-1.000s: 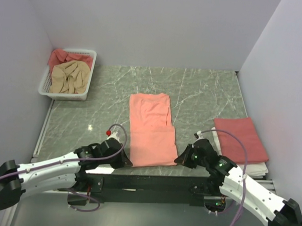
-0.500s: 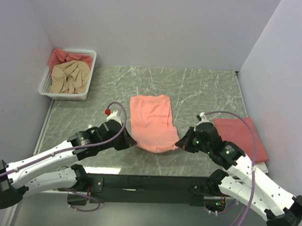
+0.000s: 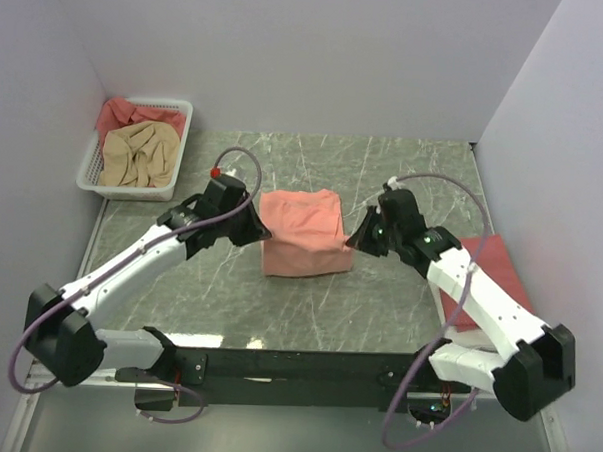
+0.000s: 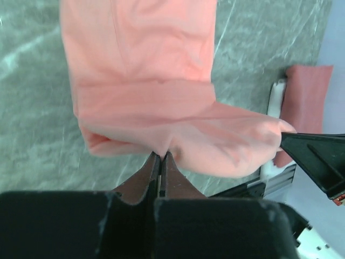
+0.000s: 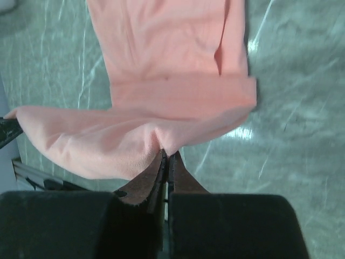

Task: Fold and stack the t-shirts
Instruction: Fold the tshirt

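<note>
Top external: salmon-pink t-shirt (image 3: 301, 248) lies mid-table, doubled over | left gripper (image 3: 251, 234) and right gripper (image 3: 359, 239) each clamped tight on a corner of its lifted hem, apparently keeping the fold edge level | cloth soft, matte, sagging between grips | rose-red t-shirt (image 3: 508, 275) folded flat, right.

No readable text, labels, brands, numbers or signs in any view
</note>
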Available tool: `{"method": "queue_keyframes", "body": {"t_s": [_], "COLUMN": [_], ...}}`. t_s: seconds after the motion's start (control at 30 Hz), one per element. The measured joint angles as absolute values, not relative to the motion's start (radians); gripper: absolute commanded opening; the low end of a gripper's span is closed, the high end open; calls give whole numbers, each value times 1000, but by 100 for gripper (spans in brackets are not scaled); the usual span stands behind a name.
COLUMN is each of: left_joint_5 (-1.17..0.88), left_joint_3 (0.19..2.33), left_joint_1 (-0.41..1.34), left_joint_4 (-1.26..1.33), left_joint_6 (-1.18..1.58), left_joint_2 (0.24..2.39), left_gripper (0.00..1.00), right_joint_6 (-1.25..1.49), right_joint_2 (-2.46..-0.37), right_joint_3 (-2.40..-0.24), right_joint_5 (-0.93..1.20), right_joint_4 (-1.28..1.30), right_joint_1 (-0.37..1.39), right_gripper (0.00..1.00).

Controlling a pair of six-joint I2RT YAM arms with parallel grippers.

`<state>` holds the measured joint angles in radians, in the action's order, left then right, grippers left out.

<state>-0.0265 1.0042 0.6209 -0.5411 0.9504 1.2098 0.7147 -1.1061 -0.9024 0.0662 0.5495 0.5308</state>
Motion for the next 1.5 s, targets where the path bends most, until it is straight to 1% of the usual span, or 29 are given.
{"method": "queue_keyframes", "body": {"t_s": [0.17, 0.47, 0.73, 0.93, 1.03, 1.07, 1.1, 1.13, 1.2, 1.23, 1.33, 1.4, 1.43, 1.5], "left_joint_5": [-96, -210, -270, -291, -296, -299, -300, -302, -304, -303, -297, -282, -272, -260], "left_joint_3": [1087, 1224, 1395, 1553, 1591, 1596, 1600, 1607, 1618, 1619, 1619, 1618, 1615, 1600], "left_joint_1": [519, 379, 301, 279, 271, 268, 265, 259, 244, 232, 182, 147, 132, 105], "left_joint_4": [-525, -467, -458, -464, -459, -459, -460, -461, -461, -461, -466, -470, -471, -473], "left_joint_6": [921, 918, 916, 905, 903, 902, 902, 899, 889, 883, 868, 852, 848, 835], "left_joint_2": [1336, 1581, 1790, 1915, 1964, 1980, 1995, 2011, 2038, 2044, 2043, 2032, 2024, 1996], "left_gripper": [1, 0, 1, 1, 1, 4, 11, 25, 34, 39, 46, 45, 40, 33], "right_joint_6": [671, 627, 611, 608, 609, 609, 608, 603, 595, 590, 577, 569, 566, 558], "right_joint_2": [-1269, -1571, -1794, -1923, -1991, -2016, -2039, -2063, -2100, -2114, -2122, -2112, -2102, -2059], "right_joint_3": [-1005, -1214, -1417, -1517, -1556, -1571, -1585, -1604, -1637, -1654, -1679, -1681, -1675, -1633], "right_joint_5": [131, 237, 299, 332, 347, 353, 357, 360, 360, 358, 334, 311, 298, 279], "right_joint_4": [494, 437, 423, 402, 393, 389, 385, 390, 390, 395, 406, 410, 411, 398], "right_joint_1": [439, 346, 303, 282, 273, 270, 267, 265, 259, 257, 249, 244, 244, 244], "right_gripper": [0, 0, 0, 0, 17, 31, 38, 46, 51, 52, 51, 47, 41, 36]}}
